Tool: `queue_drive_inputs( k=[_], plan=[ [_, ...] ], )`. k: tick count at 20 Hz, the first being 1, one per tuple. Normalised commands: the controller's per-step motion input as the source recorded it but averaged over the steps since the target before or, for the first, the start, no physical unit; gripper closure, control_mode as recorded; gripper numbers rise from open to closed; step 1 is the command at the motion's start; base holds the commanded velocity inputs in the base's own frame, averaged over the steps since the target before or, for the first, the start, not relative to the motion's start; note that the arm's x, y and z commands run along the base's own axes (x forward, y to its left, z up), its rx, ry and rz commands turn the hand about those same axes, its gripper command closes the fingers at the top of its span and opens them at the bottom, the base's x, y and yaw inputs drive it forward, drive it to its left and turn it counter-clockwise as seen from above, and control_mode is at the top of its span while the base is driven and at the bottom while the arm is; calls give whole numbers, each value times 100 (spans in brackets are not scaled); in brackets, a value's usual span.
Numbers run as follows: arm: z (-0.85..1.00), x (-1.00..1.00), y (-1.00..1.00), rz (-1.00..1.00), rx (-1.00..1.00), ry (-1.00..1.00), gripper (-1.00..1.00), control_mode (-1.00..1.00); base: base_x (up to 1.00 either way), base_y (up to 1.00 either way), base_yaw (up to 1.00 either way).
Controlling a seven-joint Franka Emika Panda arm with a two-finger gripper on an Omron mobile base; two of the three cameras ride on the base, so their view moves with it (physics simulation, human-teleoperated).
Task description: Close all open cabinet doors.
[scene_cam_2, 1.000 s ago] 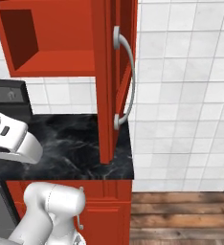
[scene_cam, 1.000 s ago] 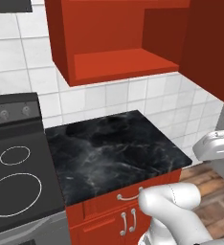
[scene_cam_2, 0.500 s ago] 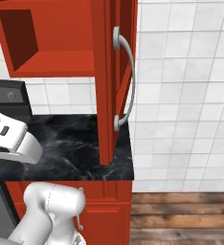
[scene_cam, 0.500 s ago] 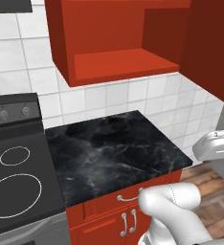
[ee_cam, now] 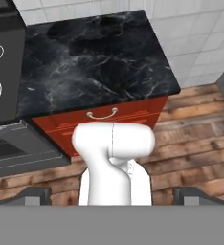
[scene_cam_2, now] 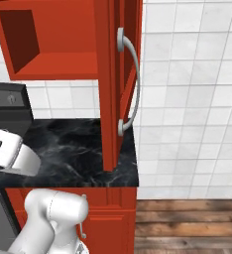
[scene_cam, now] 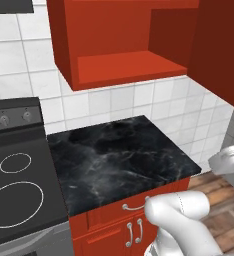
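The red cabinet door (scene_cam_2: 113,84) stood open at upper centre of the right base view, edge-on, its curved silver handle (scene_cam_2: 130,82) facing right. In the left base view the same door (scene_cam: 221,50) filled the upper right, beside the open cabinet (scene_cam: 124,45). Below lay the black marble bench (scene_cam: 119,160) and the stove (scene_cam: 16,190). My hand's fingers were wide apart.
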Motion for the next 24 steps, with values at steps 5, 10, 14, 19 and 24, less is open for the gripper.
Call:
queue_drive_inputs(
  k=[5, 10, 14, 19, 24],
  plan=[
    [-3, -28, -4, 9, 2, -45, -100, -100, 0, 0, 0],
    [0, -5, -34, 7, 9, -41, -100, -100, 0, 0, 0],
    [0, 0, -58, 1, 8, -26, -100, -100, 0, 0, 0],
    [0, 0, -56, 0, 3, -13, -100, -100, 0, 0, 0],
    [1, 0, -52, 0, 3, -10, -100, -100, 0, 0, 0]
  ],
)
